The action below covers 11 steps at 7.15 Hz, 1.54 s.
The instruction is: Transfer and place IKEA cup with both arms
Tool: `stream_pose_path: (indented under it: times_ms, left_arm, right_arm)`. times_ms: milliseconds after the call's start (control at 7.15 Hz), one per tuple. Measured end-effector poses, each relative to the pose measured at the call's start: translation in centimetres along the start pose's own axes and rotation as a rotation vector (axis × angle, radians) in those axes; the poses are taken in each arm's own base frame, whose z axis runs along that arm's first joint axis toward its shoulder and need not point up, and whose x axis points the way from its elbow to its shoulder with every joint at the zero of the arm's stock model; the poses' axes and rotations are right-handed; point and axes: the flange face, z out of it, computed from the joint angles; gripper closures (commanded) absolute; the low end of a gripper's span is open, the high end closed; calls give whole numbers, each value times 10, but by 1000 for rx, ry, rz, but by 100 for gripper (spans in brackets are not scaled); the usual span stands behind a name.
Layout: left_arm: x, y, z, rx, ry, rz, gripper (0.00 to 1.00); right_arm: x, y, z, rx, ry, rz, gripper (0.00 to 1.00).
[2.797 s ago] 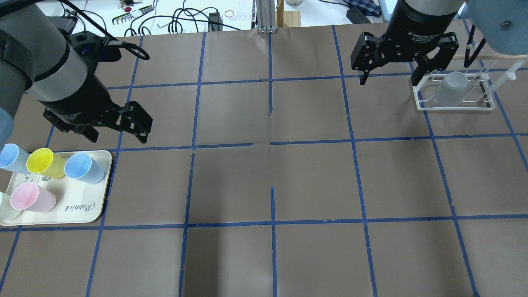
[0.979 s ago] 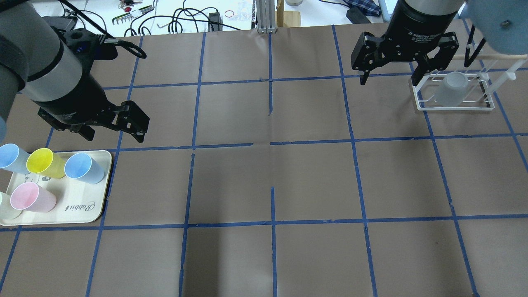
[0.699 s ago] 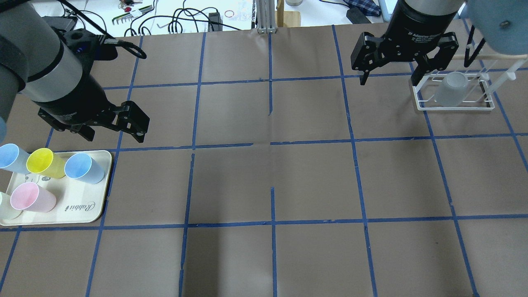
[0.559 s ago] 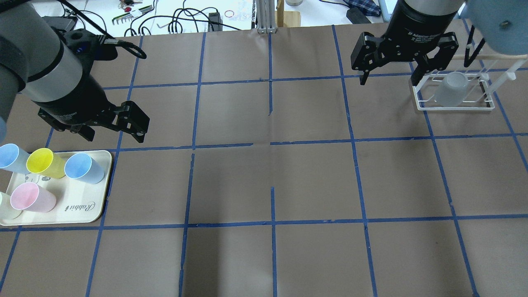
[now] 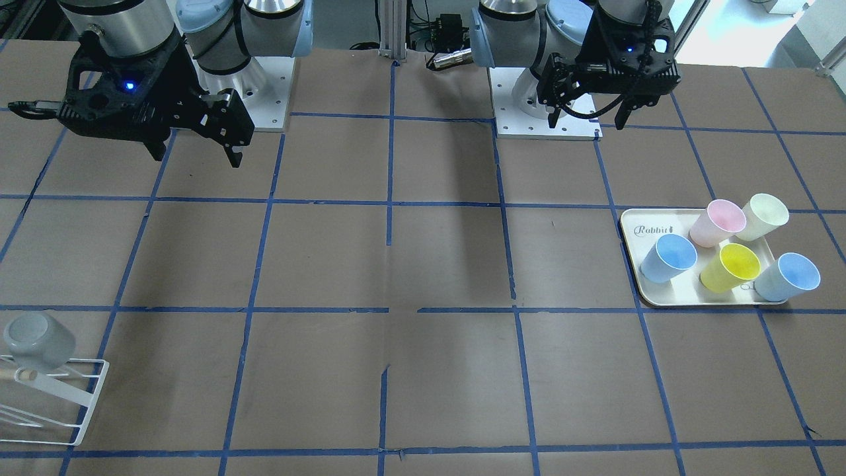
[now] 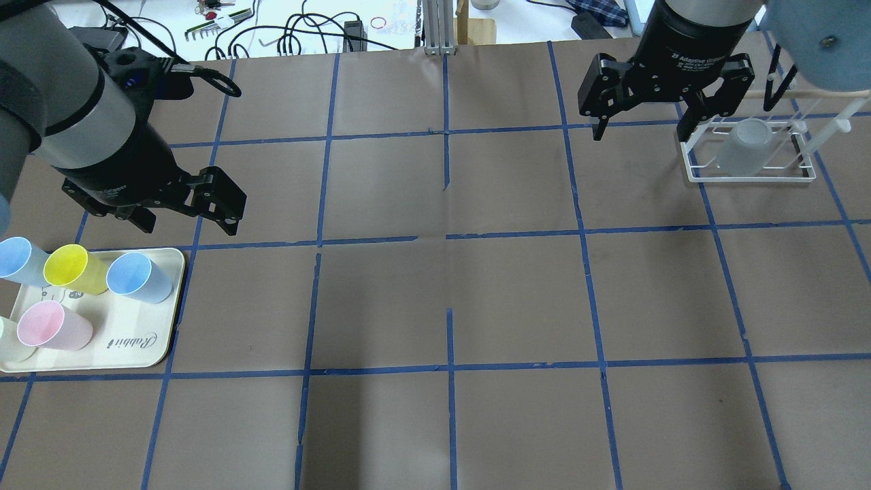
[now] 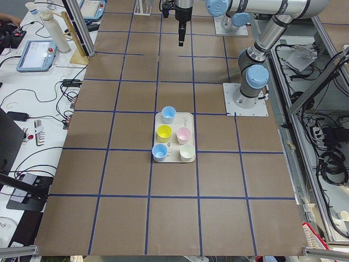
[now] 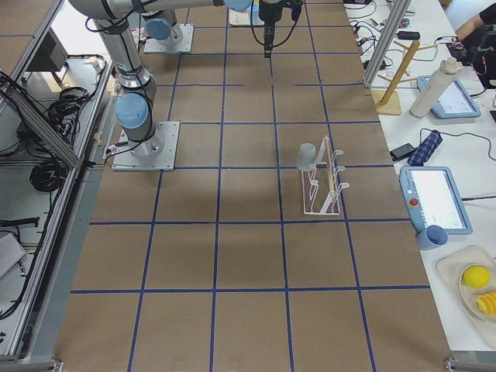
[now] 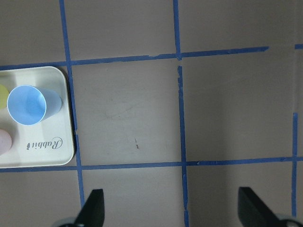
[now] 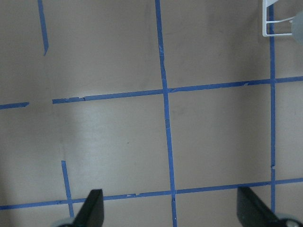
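Note:
The pale grey IKEA cup [image 6: 745, 146] hangs tilted on a white wire rack [image 6: 748, 175] at the far right; it also shows in the front view [image 5: 38, 340] and the right side view [image 8: 307, 156]. My right gripper [image 6: 643, 133] is open and empty, raised just left of the rack and apart from the cup. My left gripper [image 6: 185, 221] is open and empty, raised just behind the cream tray [image 6: 136, 354]. Both wrist views show spread fingers and bare table below.
The tray at the near left holds two light blue cups [image 6: 139, 278], a yellow cup [image 6: 71, 269], a pink cup [image 6: 51, 327] and a cream-white cup [image 5: 763, 215]. Brown paper with blue tape lines covers the table. Cables and tools lie beyond the far edge.
The left gripper has barely moved since the earliest frame. The right gripper and the cup have not visibly moved.

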Motion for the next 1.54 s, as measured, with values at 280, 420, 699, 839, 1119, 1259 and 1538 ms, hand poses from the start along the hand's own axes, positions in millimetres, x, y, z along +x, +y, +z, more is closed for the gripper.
stream_pose_path:
  times_ms: [280,420,699,839,1119,1259,1538]
  left_arm:
    - [0,0,0,3,0,0,0]
    - [0,0,0,3,0,0,0]
    - [0,0,0,3,1,0,0]
    - [0,0,0,3,0,0,0]
    - [0,0,0,4,-1,1,0]
    - [0,0,-1,5,0,2,0]
    - [0,-1,-1,6,0,3,0]
  right_arm:
    - [1,-3,2,-1,4,0,0]
    - [6,-10,6,10,26,-14,0]
    - [28,-42,20,79,149,-41,0]
    - [43,-61,34,92,215,-40,0]
    - [80,-103,75,78,334,-55,0]
    - [107,-122,98,57,368,-47,0]
    - [160,-151,140,23,387,-49,2]
